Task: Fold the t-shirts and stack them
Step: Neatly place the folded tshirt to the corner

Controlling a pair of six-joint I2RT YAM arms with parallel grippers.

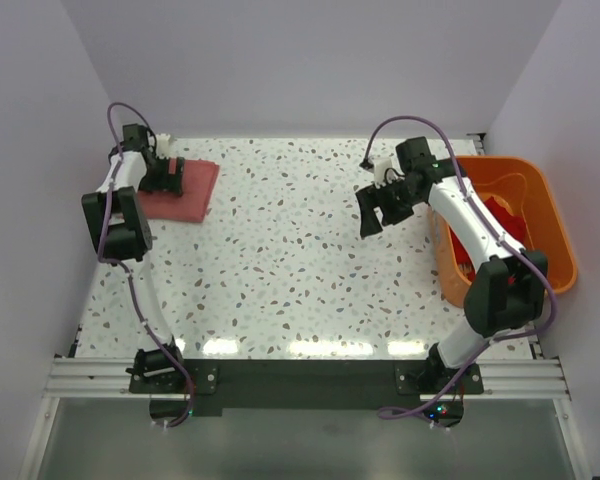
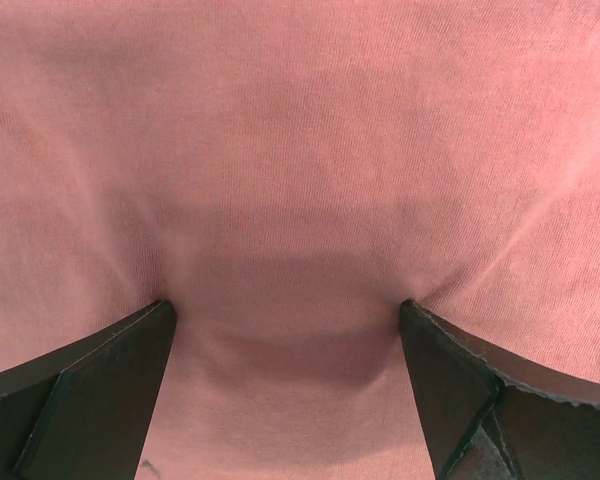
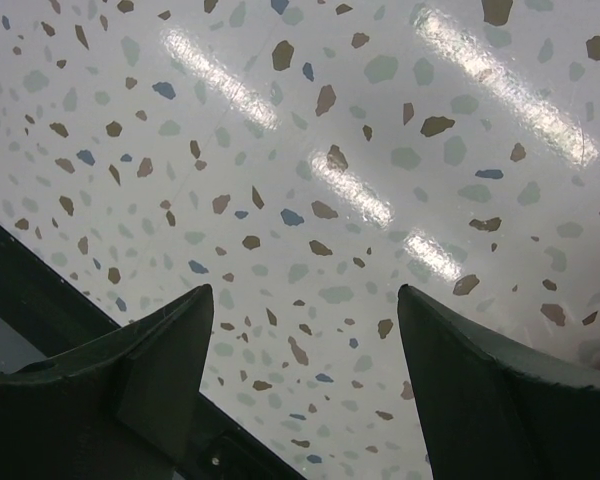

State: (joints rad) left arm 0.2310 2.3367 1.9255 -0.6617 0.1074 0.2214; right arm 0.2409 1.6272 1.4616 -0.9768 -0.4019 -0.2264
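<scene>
Left hand (image 2: 285,308), wide open, presses the folded shirt (image 2: 300,130); sliding could rumple it. Right hand (image 3: 302,292) hangs open over tabletop (image 3: 280,130).

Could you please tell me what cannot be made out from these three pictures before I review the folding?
- Pink t-shirt, top view: the left arm covers its left part; how many layers, too small to tell.
- Left wrist view: the same fabric fills the frame, so its edges are cut off.
- Orange basket, top view: the right arm hides much of the red clothing; the count is unclear.
</scene>
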